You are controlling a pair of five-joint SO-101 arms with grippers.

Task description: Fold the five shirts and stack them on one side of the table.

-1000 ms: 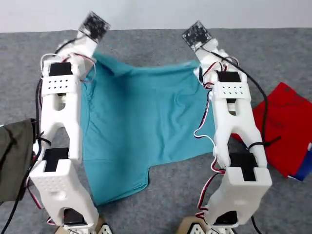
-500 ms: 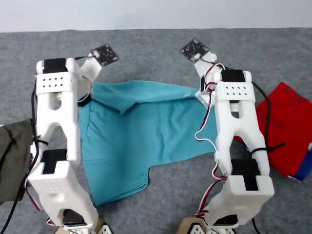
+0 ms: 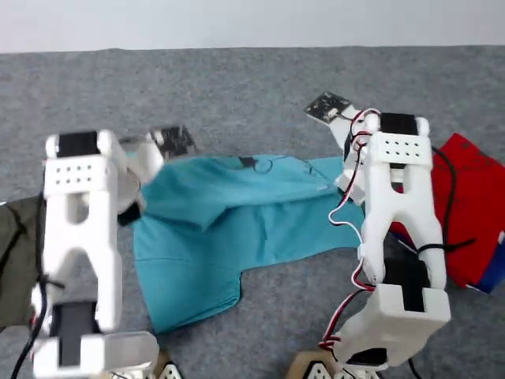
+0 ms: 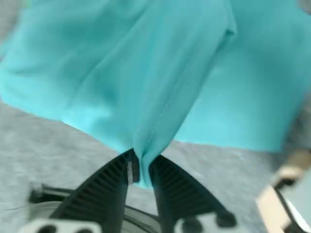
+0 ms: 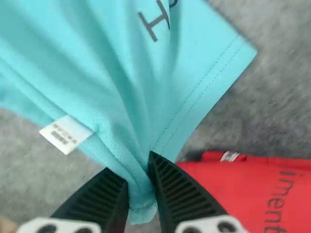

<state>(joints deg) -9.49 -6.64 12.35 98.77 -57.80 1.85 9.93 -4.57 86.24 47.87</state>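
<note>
Fabric bunches between closed jaws as two arms hold the far edge of the teal shirt (image 3: pixel 237 229) up off the grey table (image 3: pixel 237 87). The left gripper (image 4: pixel 140 165) is clamped on a pinch of cloth at one end of that edge. The right gripper (image 5: pixel 138 172) grips the other end, near a white care tag (image 5: pixel 65 134) and a dark print (image 5: pixel 154 22).

The held edge runs side to side between the two grippers, doubled back over the body of the shirt. The rest lies flat nearer the arm bases, with a sleeve (image 3: pixel 197 304) sticking out beside the left arm. The fold likely turns on this: the free hem lies toward the bases from both grippers, so the held edge would have to travel that way with both ends level.

The knit is thin and limp, draping in soft pleats from each pinch, and its hems are stitched. A red shirt (image 3: pixel 481 197) lies just beside the right arm and a dark shirt (image 3: pixel 14 253) at the table's left edge, neither yet stacked.
</note>
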